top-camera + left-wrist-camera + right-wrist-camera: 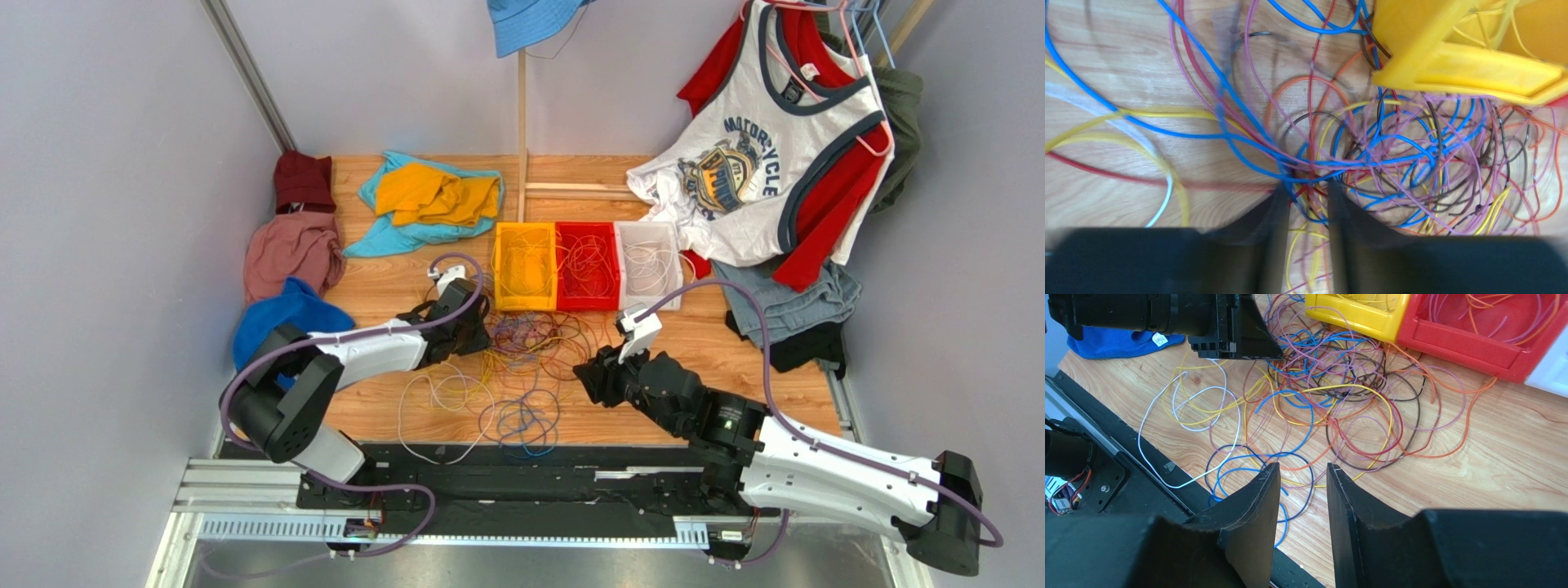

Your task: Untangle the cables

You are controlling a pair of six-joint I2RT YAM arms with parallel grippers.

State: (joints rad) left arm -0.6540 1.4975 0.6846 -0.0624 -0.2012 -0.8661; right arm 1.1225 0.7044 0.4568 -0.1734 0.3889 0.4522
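Note:
The cables [528, 355] lie in a tangle of blue, purple, orange, yellow, red and white loops on the wooden table in front of the bins. My left gripper [472, 321] is low at the tangle's left edge. In the left wrist view its jaws [1308, 190] stand apart, with blue, red and yellow strands of the cables [1389, 153] running between the fingertips. My right gripper [595, 374] hovers at the tangle's right side, open and empty [1303, 471], with the cables [1333, 398] spread beyond its tips.
A yellow bin [501, 266], a red bin [588, 301] and a white bin [648, 299] stand in a row behind the tangle, each holding some wires. Clothes lie at the left [288, 251] and back [423, 196]. A T-shirt [761, 147] hangs at the right above folded jeans [785, 300].

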